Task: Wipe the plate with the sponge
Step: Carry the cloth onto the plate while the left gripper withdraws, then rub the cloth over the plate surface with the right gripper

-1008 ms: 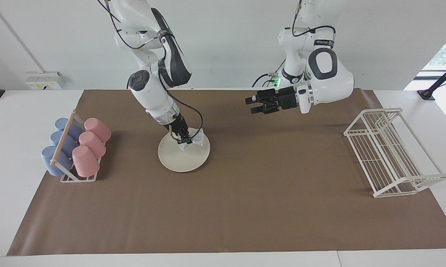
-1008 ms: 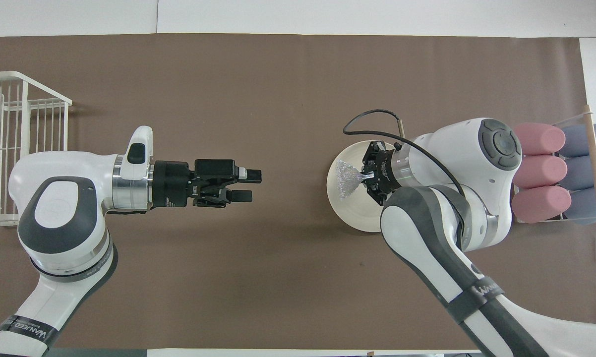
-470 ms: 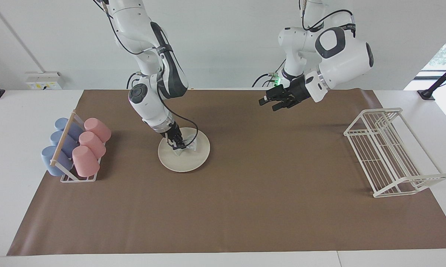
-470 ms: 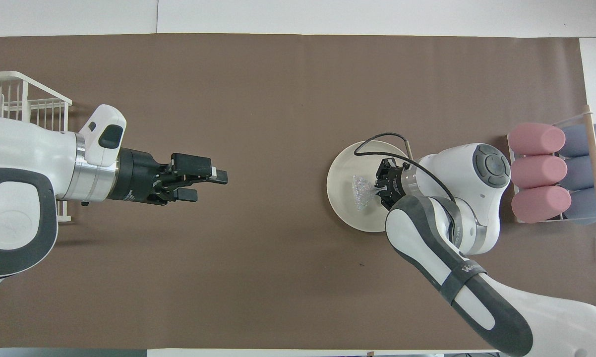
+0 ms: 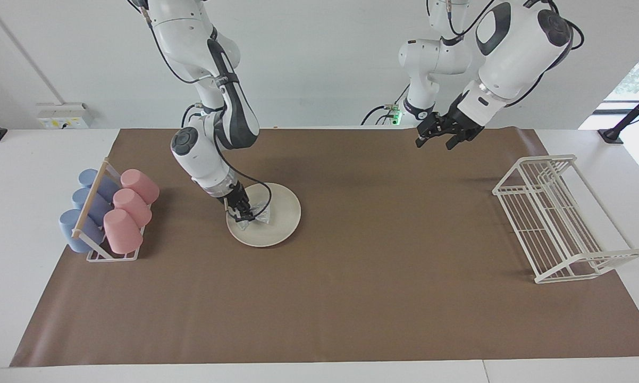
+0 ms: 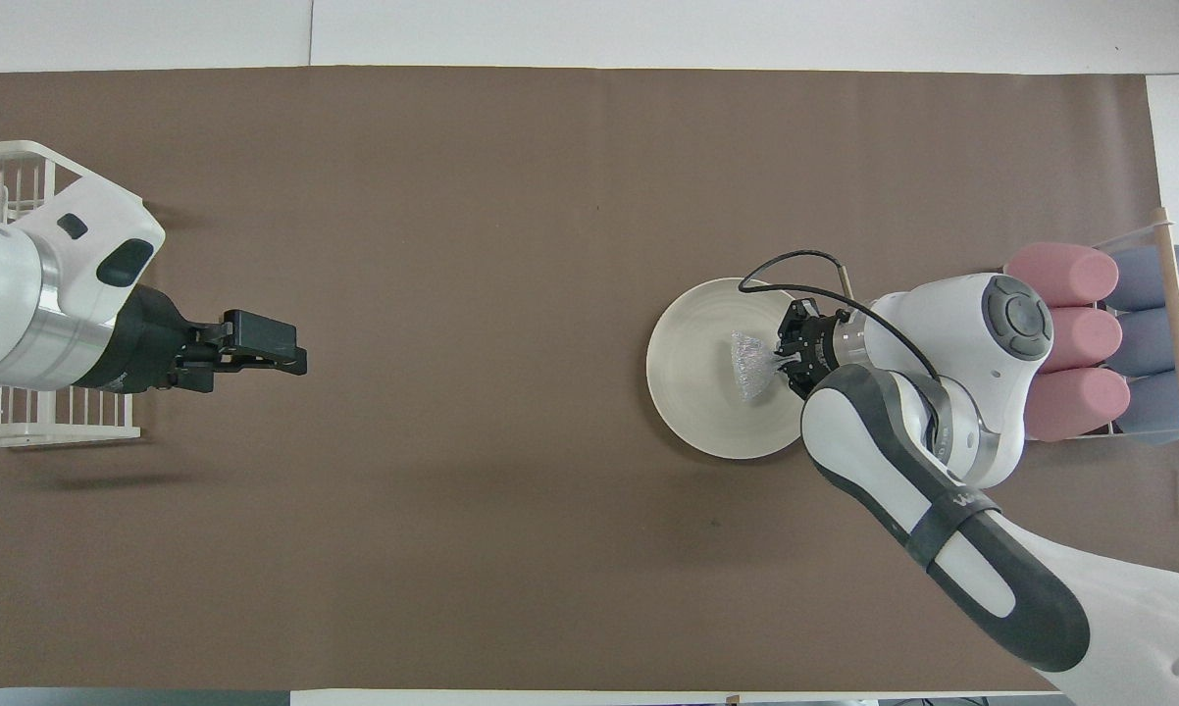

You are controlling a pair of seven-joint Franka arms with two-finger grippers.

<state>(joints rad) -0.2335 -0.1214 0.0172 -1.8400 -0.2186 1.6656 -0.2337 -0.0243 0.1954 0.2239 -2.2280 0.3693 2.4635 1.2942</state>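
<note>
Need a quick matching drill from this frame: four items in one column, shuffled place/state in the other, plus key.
Items:
1. sponge
2. plate
3. wire rack
4. left end effector

Descriptions:
A. at the left arm's end of the table
B. open, raised over the brown mat
C. held in the right end effector, on the plate
D. lying on the mat beside the cup holder

Pairs: 1-C, 2-D, 3-A, 4-B

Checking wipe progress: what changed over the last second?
The right gripper, shut on the sponge, dragged it across the plate toward the cup rack. The open left gripper pulled back and up. Plate, cup rack and dish rack stayed put.
</note>
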